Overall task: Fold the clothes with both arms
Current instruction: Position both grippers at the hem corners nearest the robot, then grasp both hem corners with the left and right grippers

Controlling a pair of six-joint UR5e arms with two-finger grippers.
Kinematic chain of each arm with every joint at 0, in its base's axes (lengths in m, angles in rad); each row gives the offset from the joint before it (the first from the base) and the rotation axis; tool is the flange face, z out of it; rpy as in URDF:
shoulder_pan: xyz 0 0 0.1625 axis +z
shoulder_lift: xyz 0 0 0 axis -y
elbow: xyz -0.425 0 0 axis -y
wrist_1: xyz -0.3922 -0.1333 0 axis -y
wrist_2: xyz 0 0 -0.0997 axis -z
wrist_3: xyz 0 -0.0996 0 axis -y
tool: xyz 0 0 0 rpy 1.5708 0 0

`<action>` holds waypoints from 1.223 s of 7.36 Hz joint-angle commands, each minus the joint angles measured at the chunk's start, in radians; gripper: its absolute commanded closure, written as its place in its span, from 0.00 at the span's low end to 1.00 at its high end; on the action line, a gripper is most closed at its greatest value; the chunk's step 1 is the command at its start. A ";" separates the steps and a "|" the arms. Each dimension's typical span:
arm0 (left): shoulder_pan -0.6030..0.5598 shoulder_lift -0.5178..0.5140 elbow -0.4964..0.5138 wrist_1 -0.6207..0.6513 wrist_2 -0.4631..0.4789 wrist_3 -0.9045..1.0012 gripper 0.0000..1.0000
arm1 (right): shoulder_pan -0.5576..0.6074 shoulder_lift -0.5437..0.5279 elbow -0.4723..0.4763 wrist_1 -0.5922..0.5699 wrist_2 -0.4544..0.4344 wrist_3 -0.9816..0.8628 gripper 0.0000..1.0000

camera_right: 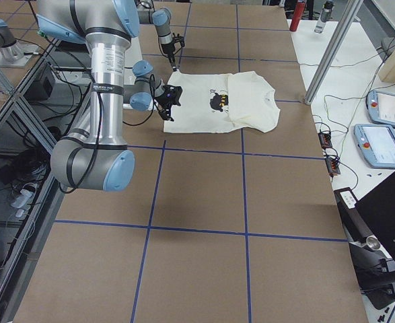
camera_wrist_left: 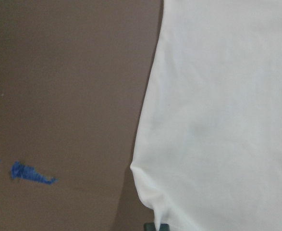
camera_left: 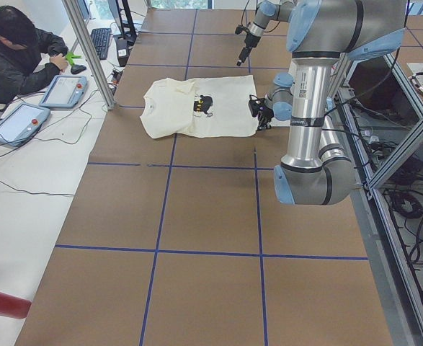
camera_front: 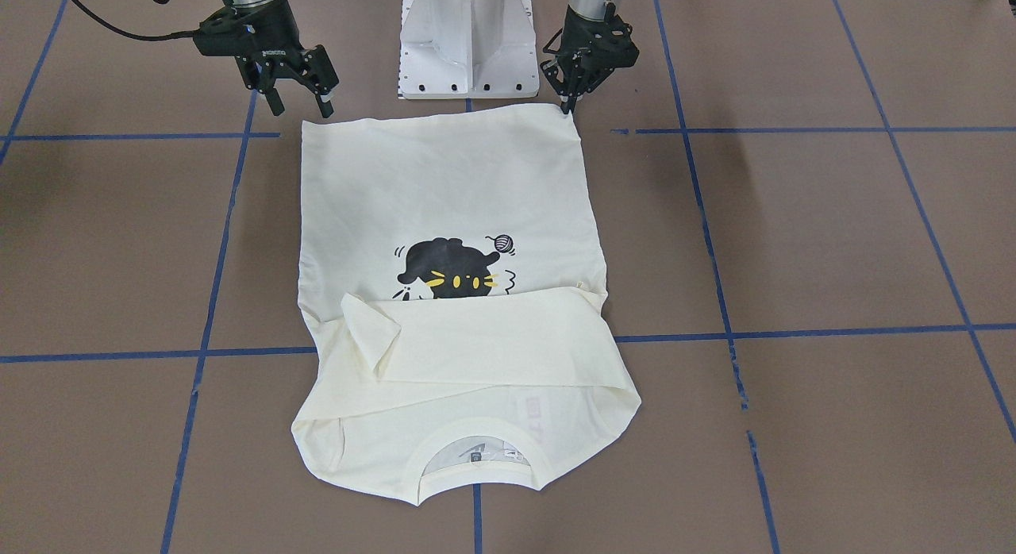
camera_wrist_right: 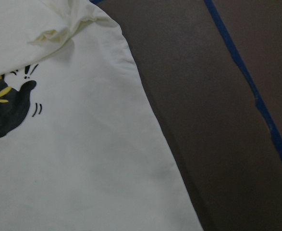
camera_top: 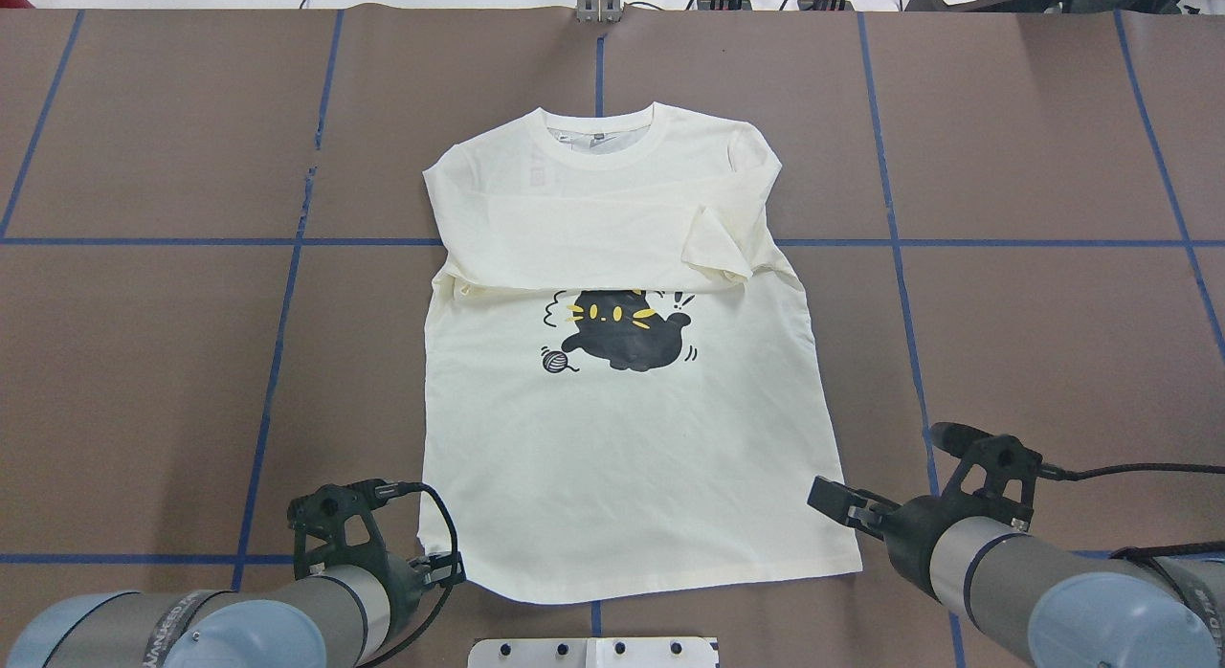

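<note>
The cream-white T-shirt [camera_top: 622, 438] lies flat and face up, collar away from me, with the sleeves folded across the chest above the black cat print [camera_top: 622, 333]. My left gripper [camera_front: 568, 105] is shut on the shirt's hem corner nearest me; the left wrist view shows that bunched corner [camera_wrist_left: 143, 187] at the fingertips [camera_wrist_left: 156, 226]. My right gripper [camera_front: 302, 108] is open and hovers just above the other hem corner [camera_front: 308, 127], apart from the cloth. The right wrist view shows the shirt's side edge [camera_wrist_right: 145, 110] and part of the print.
The white pedestal base [camera_front: 468, 46] stands between the arms, just behind the hem. Blue tape lines [camera_top: 287, 295] grid the brown table. A seated operator [camera_left: 16, 54] with tablets is at the far side, past a metal post [camera_left: 88, 50].
</note>
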 commanded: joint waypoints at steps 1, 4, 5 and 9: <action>-0.009 -0.001 -0.007 0.000 0.014 0.009 1.00 | -0.106 -0.128 -0.002 -0.004 -0.068 -0.079 0.00; 0.005 0.001 -0.005 0.000 0.029 0.009 1.00 | -0.146 -0.101 -0.044 -0.005 -0.114 -0.016 0.33; 0.005 0.001 -0.007 0.000 0.029 0.009 1.00 | -0.146 -0.054 -0.045 -0.003 -0.116 -0.012 0.35; 0.010 -0.002 -0.008 0.000 0.040 0.009 1.00 | -0.139 0.037 -0.134 -0.005 -0.128 -0.013 0.45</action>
